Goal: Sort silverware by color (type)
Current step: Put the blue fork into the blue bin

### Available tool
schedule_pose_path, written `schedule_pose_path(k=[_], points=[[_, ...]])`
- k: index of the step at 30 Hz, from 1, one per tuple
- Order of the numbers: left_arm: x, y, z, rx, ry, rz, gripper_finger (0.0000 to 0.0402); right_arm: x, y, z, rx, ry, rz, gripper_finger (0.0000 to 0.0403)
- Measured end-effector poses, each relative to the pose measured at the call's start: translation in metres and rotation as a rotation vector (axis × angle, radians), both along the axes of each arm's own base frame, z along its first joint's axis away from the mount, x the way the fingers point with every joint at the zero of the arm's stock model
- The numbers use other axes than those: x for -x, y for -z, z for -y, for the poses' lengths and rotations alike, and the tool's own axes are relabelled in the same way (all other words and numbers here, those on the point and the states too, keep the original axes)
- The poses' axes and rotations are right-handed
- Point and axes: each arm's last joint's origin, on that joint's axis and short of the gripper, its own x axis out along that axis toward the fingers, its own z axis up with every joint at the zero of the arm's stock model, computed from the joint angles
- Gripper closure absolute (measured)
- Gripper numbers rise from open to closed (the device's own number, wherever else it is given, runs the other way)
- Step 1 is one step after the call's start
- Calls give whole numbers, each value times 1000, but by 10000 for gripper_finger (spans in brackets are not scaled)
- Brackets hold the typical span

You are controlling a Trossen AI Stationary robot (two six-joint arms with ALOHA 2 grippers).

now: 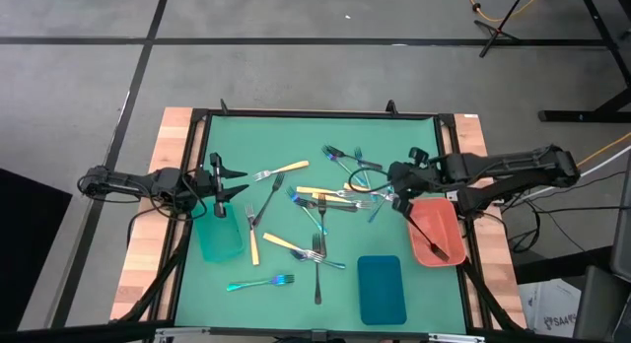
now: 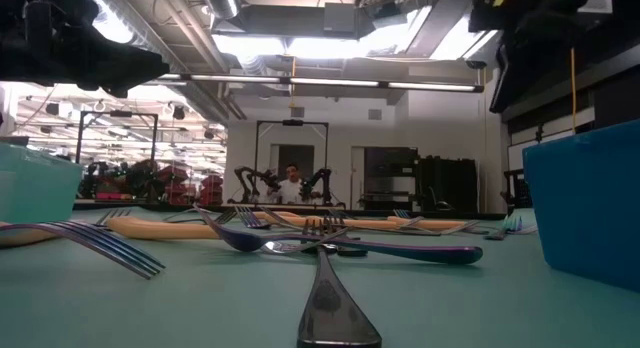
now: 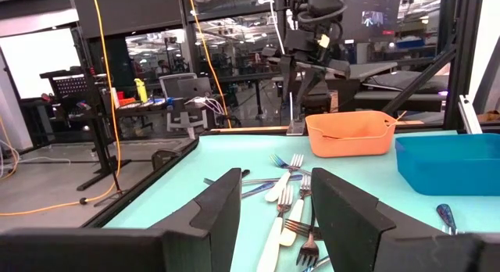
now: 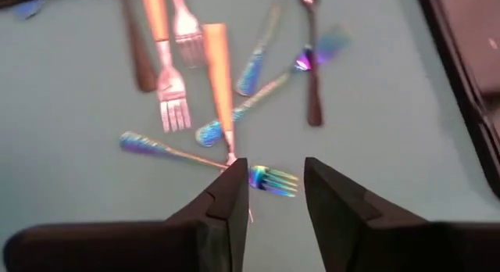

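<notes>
The left gripper (image 1: 225, 185) hovers near the table's left edge, just above the teal tray (image 1: 219, 236), its jaws partly open with nothing between them. The teal tray looks empty and sits on the green table (image 1: 394, 136) toward the left front.

The silverware (image 1: 315, 200) lies scattered over the middle of the table. An orange-handled fork (image 1: 279, 171) lies just right of the left gripper, a second one (image 1: 252, 235) lies beside the teal tray, and a third (image 1: 288, 244) lies toward the middle. An iridescent fork (image 1: 260, 282) rests near the front edge, left of the blue tray (image 1: 381, 289), and a dark fork (image 1: 318, 269) lies between them. More pieces overlap in a loose heap near the table's centre-right.

The right gripper (image 1: 399, 200) hangs over the right end of that heap, beside the salmon tray (image 1: 434, 230). Its jaws stand partly apart and hold nothing; in the right wrist view an iridescent fork (image 4: 273, 179) lies on the table between the fingers (image 4: 226, 205). The salmon tray, near the right edge, holds one dark utensil (image 1: 434, 246).
</notes>
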Motion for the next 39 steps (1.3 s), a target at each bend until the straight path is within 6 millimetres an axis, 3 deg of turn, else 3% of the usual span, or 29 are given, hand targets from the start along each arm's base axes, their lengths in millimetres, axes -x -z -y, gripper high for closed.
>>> schedule_pose_path(k=[6, 12, 17, 27, 39], points=[[0, 0, 0, 1, 0, 0, 250, -7, 2, -2, 8, -301, -4, 290], [0, 0, 0, 4, 0, 1, 250, -6, 22, -5, 3, -483, -51, 290], [0, 0, 0, 4, 0, 1, 250, -3, 42, -5, 10, -541, -95, 290], [0, 0, 0, 4, -5, 1, 250, -9, 68, -3, 38, -561, -22, 290], [0, 1, -1, 5, -34, -5, 250, -25, 97, 25, -80, -591, -137, 290]])
